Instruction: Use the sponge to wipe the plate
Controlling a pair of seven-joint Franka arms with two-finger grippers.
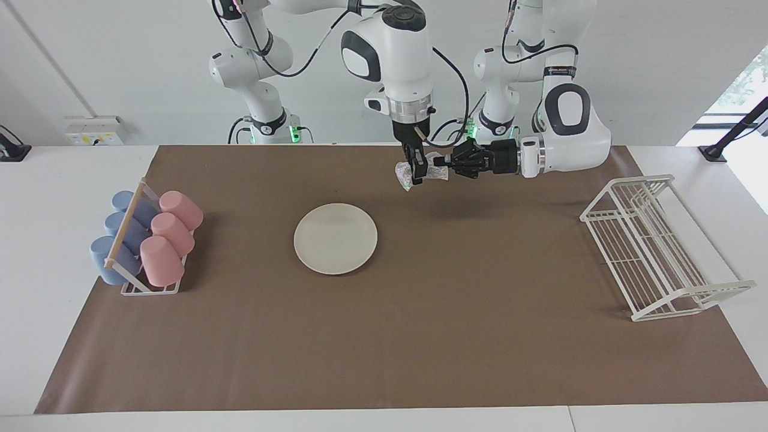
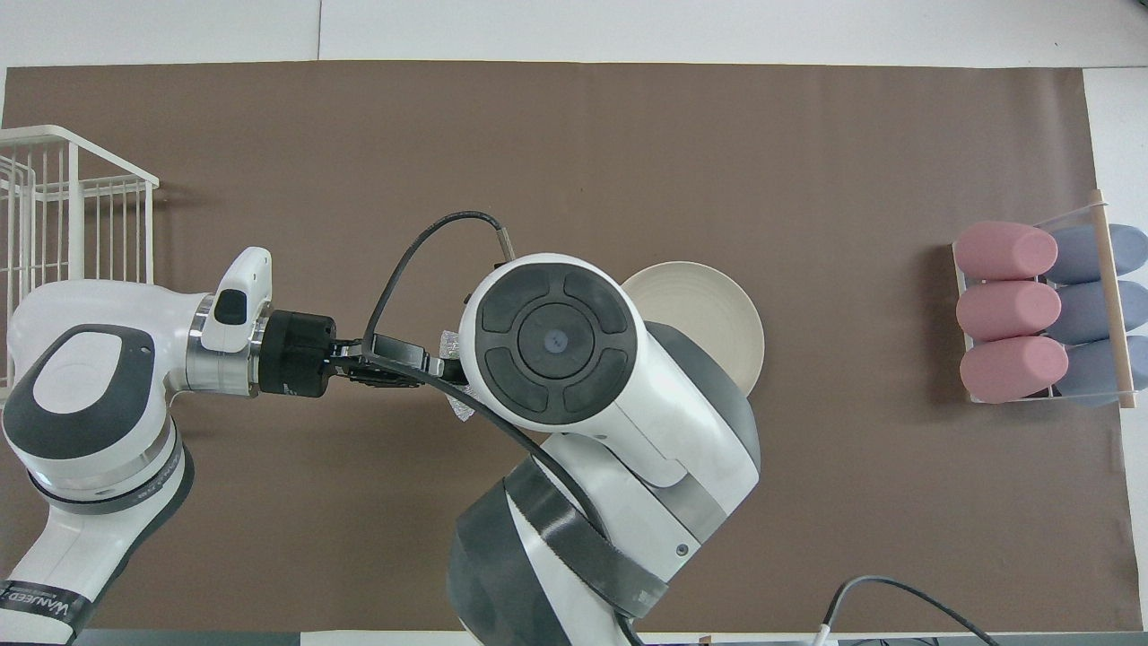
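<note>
Two grippers meet in mid-air over the brown mat: our left gripper (image 1: 445, 165) is clamped on the crinkly silver scouring sponge (image 1: 405, 174), while we cannot tell our right gripper's (image 1: 416, 174) grip. Near the middle of the mat, the round cream plate (image 1: 335, 238) lies unwiped; wiping remains.
</note>
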